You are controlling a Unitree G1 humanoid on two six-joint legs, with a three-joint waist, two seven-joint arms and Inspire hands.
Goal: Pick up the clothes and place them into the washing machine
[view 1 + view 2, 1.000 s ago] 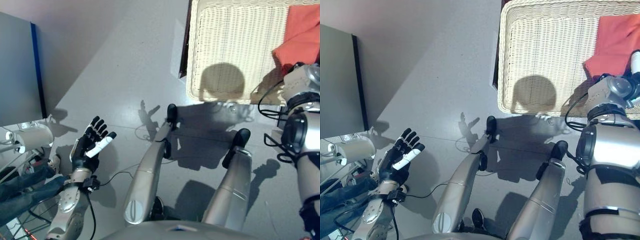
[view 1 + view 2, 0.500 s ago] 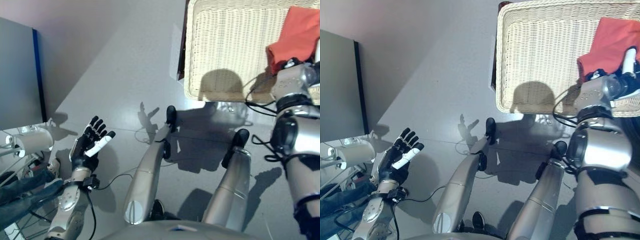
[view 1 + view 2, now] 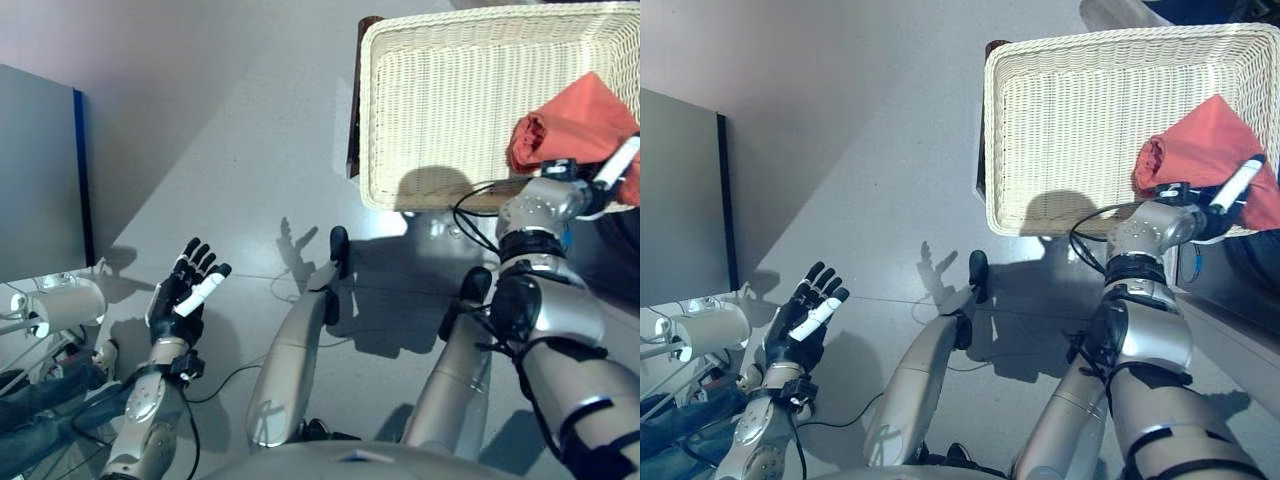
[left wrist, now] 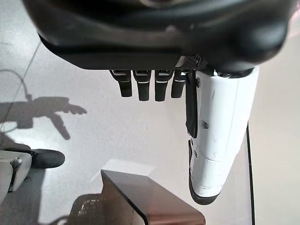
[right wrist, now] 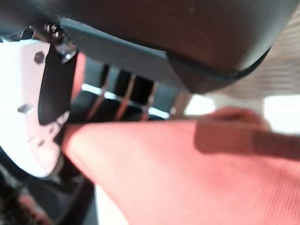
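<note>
Right hand (image 3: 1205,215) pinching red cloth (image 3: 1200,150) in basket (image 3: 1060,110); soft, light, grab the bunched fold. Left hand (image 3: 180,295) open, idle.

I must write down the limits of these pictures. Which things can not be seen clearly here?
- Right robot hand: in both eye views its fingers are hidden behind the red cloth; the right wrist view is too close and blurred to show a grip.
- Wicker basket: its right side is cut off by the left eye view's edge.
- Washing machine: cannot be identified with certainty in any view.
- Left robot hand: open, holding nothing.
</note>
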